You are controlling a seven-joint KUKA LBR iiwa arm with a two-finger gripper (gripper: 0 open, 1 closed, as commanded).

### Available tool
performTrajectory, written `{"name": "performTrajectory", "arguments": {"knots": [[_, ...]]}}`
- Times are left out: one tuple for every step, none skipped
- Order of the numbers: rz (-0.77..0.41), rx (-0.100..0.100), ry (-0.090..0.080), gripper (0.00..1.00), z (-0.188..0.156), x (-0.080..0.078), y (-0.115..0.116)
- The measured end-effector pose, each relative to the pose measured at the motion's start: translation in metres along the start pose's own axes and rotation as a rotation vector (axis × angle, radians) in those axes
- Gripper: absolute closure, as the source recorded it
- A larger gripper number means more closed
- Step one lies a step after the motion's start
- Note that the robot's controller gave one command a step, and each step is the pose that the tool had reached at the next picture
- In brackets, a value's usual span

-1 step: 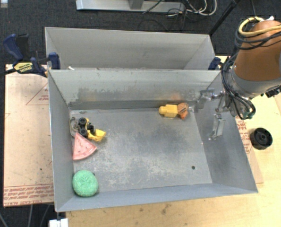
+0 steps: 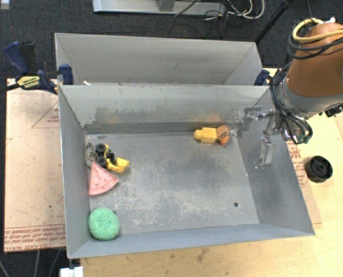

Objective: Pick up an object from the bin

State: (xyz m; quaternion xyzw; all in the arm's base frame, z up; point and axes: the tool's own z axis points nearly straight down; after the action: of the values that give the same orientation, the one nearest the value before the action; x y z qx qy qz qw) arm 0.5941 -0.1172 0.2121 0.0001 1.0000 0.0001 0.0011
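My gripper [image 2: 266, 148] hangs over the bin's right wall, near the back right corner. Nearest to it is a small yellow block with an orange piece at its right end [image 2: 211, 135], lying on the floor against the back wall, a little to the gripper's left. Nothing shows in the gripper.
Along the left side of the bin lie a yellow toy with black wheels [image 2: 108, 158], a pink fan-shaped wedge [image 2: 101, 181] just below it, and a green fuzzy ball [image 2: 104, 223] in the front left corner. The arm with its orange cover stands over the right rim.
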Motion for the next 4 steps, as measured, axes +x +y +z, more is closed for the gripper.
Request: {"name": "performTrajectory", "arguments": {"knots": [[0.107,0.0,-0.005,0.0,0.042,-0.017,0.018],[0.175,-0.002,-0.001,0.0,0.055,-0.039,0.069],[0.291,-0.001,0.0,0.0,0.071,-0.042,0.056],[0.4,-0.002,-0.008,0.0,0.137,-0.059,0.054]]}}
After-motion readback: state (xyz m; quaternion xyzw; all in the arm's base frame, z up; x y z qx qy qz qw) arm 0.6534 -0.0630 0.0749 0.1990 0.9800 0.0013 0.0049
